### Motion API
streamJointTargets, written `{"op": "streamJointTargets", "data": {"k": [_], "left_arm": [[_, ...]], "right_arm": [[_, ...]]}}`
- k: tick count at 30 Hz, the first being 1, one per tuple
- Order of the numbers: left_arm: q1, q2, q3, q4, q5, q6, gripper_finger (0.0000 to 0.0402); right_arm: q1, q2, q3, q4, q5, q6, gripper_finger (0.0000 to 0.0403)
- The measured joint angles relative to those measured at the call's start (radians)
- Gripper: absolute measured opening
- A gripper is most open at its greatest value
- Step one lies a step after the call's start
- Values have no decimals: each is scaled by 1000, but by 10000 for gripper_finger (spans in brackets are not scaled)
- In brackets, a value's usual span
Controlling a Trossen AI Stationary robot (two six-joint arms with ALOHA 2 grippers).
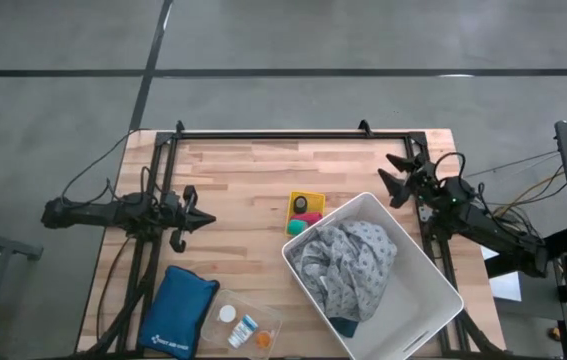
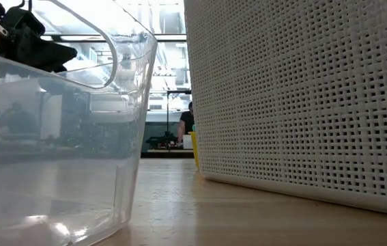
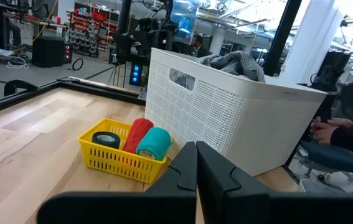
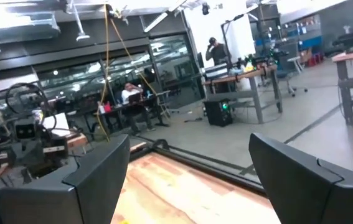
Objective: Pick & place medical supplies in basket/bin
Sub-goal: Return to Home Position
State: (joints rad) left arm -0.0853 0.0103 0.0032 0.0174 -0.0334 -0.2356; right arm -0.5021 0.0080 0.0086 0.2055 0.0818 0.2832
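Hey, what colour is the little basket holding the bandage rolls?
Yellow. The small basket shows best in the left wrist view.

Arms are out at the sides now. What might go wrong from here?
The grey dotted cloth is heaped above the white bin's rim, so a fold may slide out. The open right gripper hangs near that bin's far corner, and a swing inward might clip it. The left gripper, shut, waits at the table's left side.
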Motion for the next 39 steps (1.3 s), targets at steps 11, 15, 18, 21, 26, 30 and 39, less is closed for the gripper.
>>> {"op": "streamJointTargets", "data": {"k": [11,15,18,21,26,30,39], "left_arm": [[0,0,0,0,0,0,1],[-1,0,0,0,0,0,1],[-1,0,0,0,0,0,1],[-1,0,0,0,0,0,1],[-1,0,0,0,0,0,1],[-1,0,0,0,0,0,1],[-1,0,0,0,0,0,1]], "right_arm": [[0,14,2,-199,-103,73,325],[0,23,2,-195,-141,34,325],[0,28,2,-195,-142,1,325],[0,28,2,-195,-142,-12,325],[0,28,2,-194,-142,-6,325],[0,28,2,-194,-142,-6,325],[0,28,2,-194,-142,-6,325]]}}
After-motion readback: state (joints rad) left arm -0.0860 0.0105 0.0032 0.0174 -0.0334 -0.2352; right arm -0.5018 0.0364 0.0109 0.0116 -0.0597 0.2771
